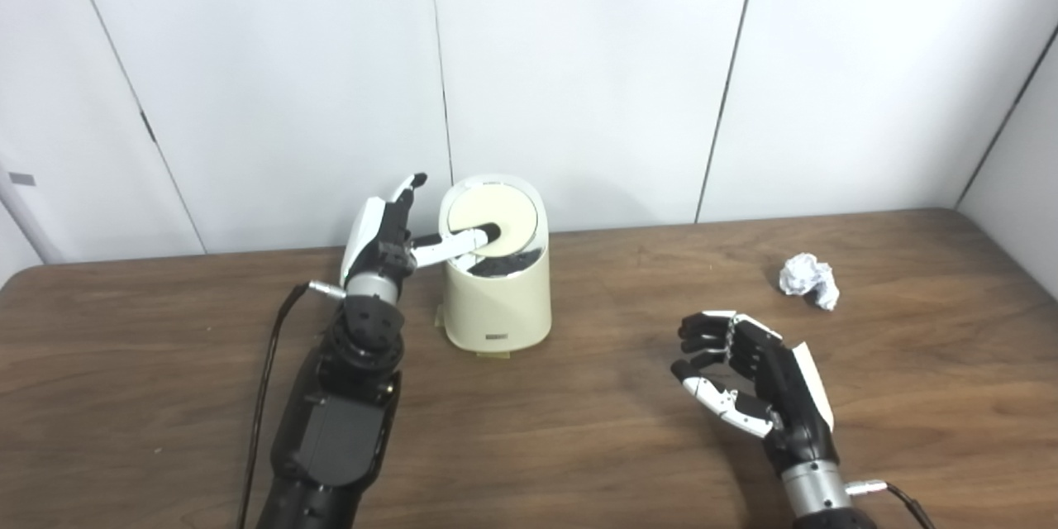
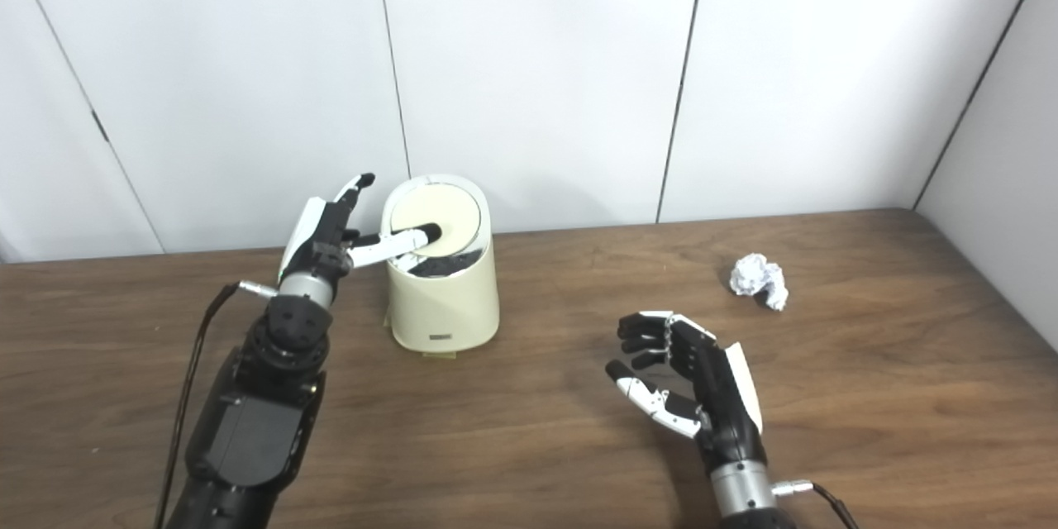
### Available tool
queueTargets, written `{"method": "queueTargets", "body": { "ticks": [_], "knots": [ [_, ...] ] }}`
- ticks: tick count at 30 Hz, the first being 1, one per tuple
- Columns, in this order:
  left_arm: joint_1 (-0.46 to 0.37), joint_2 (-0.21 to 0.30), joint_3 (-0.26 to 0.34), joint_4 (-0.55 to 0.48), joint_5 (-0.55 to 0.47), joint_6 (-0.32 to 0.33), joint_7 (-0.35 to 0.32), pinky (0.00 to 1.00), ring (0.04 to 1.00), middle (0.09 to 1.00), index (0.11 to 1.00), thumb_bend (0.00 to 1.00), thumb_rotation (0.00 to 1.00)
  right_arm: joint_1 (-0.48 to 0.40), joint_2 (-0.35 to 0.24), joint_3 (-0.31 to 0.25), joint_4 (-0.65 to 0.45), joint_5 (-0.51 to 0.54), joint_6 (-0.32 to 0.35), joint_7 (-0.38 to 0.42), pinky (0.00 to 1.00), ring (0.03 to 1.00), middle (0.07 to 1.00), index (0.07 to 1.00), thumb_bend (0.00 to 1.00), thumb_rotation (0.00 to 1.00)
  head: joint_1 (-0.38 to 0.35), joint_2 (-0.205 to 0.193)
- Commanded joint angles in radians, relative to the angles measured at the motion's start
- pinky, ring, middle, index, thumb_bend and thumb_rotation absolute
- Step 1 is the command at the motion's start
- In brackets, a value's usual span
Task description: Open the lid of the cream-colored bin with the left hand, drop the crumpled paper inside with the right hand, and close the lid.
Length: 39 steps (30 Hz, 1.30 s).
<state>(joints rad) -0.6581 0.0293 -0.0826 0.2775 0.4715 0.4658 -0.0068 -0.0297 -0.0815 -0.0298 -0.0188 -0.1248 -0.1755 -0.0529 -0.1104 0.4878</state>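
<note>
Dark-brown wood table (image 1: 529, 430) carried everything, white wall panels (image 1: 579, 58) behind it. At left, the left hand (image 1: 382, 235) stood beside the cream-colored bin (image 1: 496, 297), fingers spread and pointing up, its thumb (image 1: 450, 244) reaching across onto the lid (image 1: 493, 215) — the lid was still shut, with a dark glossy strip of the rim showing in front of it. The bin stood upright near the back edge of the table. At centre-right, the right hand (image 1: 756, 376) hovered low over the wood, fingers loosely curled and apart, holding nothing. Farther right — well apart from that hand and from the bin — the crumpled paper (image 1: 809, 279) lay on the table.
</note>
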Motion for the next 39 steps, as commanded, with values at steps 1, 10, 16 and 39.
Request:
{"method": "queueTargets", "body": {
  "ticks": [1,10,16,39],
  "knots": [
    [-0.072,0.003,-0.016,-0.006,0.043,0.003,0.015,0.92,0.994,1.0,1.0,0.96,0.29,0.014,0.007,0.012,0.047,-0.022,-0.029,-0.01,0.52,0.607,0.623,0.595,0.29,0.0,-0.002,0.001],
    [-0.099,0.106,-0.225,-0.011,0.288,0.002,0.017,1.0,1.0,1.0,1.0,0.94,0.03,0.012,0.013,0.02,0.041,-0.03,-0.023,-0.016,0.51,0.609,0.624,0.594,0.29,0.0,-0.005,0.007],
    [-0.099,0.189,-0.383,-0.018,0.59,0.004,-0.025,1.0,1.0,1.0,1.0,1.0,0.04,0.009,0.015,0.02,0.043,-0.022,-0.022,-0.017,0.52,0.611,0.623,0.593,0.29,0.0,-0.01,0.005],
    [-0.057,0.1,-0.159,-0.175,0.337,-0.031,-0.047,1.0,1.0,0.996,0.98,0.9,1.0,0.009,0.005,0.025,0.04,-0.02,-0.016,-0.014,0.52,0.61,0.623,0.593,0.28,0.0,-0.003,0.004]
  ]
}}
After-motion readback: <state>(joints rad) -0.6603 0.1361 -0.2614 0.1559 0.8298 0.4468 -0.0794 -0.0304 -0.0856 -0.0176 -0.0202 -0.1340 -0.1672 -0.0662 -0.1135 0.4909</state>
